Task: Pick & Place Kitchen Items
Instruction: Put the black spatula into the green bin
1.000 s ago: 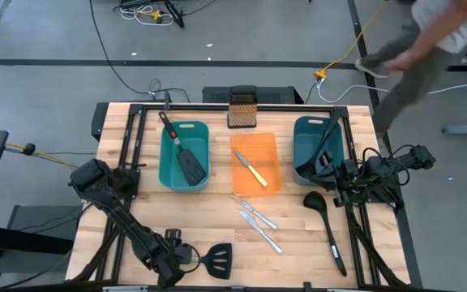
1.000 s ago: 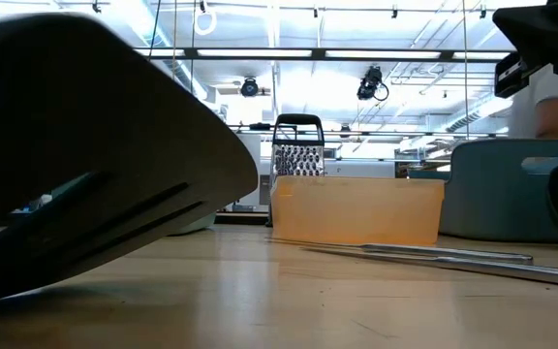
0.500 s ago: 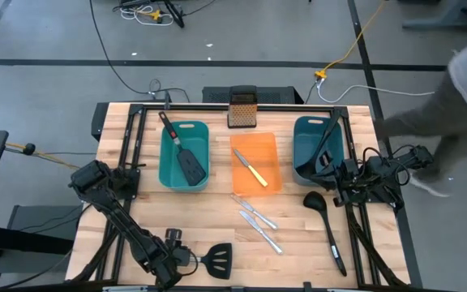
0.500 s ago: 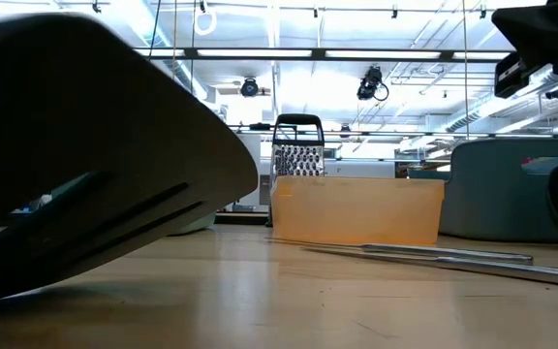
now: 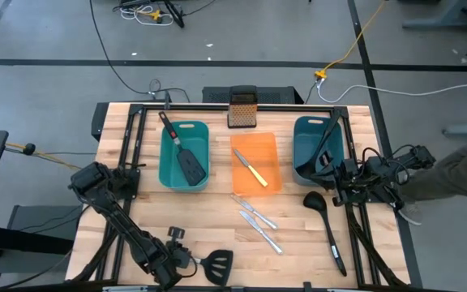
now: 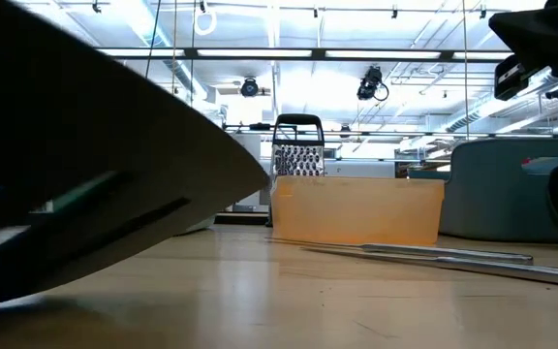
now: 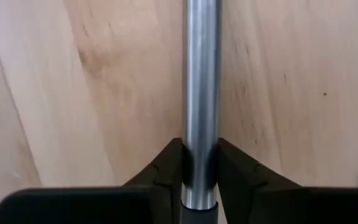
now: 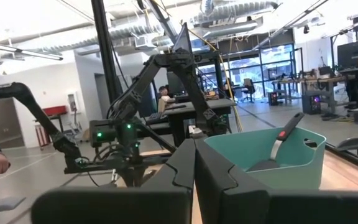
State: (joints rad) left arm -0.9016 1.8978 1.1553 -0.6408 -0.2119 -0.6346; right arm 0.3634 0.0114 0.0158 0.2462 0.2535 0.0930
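**Left gripper clamped on the spatula at the near edge**

Down at the table's near edge, the left gripper (image 5: 186, 261) has its fingers (image 7: 166, 168) clenched on the silver shaft of a black slotted spatula (image 5: 217, 263); the wrist view shows the shaft pinched tight between both pads, bare wood on either side. The spatula's blade points toward the table's middle, just short of the front rim.

Open wood lies between it and the two silver table knives (image 5: 258, 221), which sit side by side, diagonal, near the centre. To their right, a black ladle (image 5: 326, 226) rests on the table with its handle running toward the near right corner.

At the back, the left teal bin (image 5: 185, 154) holds the second spatula (image 5: 186, 156), the orange tray (image 5: 255, 162) holds the yellow-handled knife (image 5: 253, 172), and the right teal bin (image 5: 318, 148) holds the other ladle (image 5: 323, 150). The box grater (image 5: 242, 109) stands at the far edge.

The right gripper (image 8: 194, 163) waits by the right bin, jaws pressed together, gripping nothing.
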